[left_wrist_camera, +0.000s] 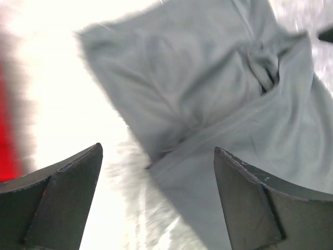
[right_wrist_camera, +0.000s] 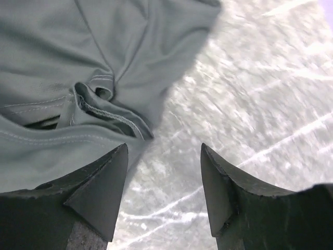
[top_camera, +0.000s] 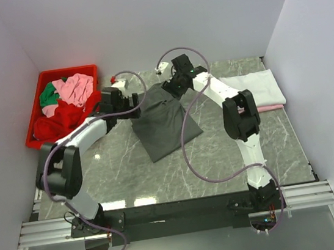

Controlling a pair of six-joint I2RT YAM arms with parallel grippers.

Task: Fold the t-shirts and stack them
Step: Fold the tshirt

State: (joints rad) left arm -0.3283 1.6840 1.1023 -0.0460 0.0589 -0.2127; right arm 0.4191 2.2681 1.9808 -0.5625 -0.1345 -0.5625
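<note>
Left end effector [left_wrist_camera: 157,151] and right end effector [right_wrist_camera: 164,148] are hovering spread over the large dark grey cloth t-shirt [top_camera: 163,122] lying near the red plastic bin [top_camera: 67,71] (mid-fold, I judge); the next move is calling for pinching its near edge.

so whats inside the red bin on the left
The red bin holds three heaped shirts: a pink shirt at the back, a green shirt to its left and a red shirt in front. The bin floor and anything beneath them is covered.
</note>
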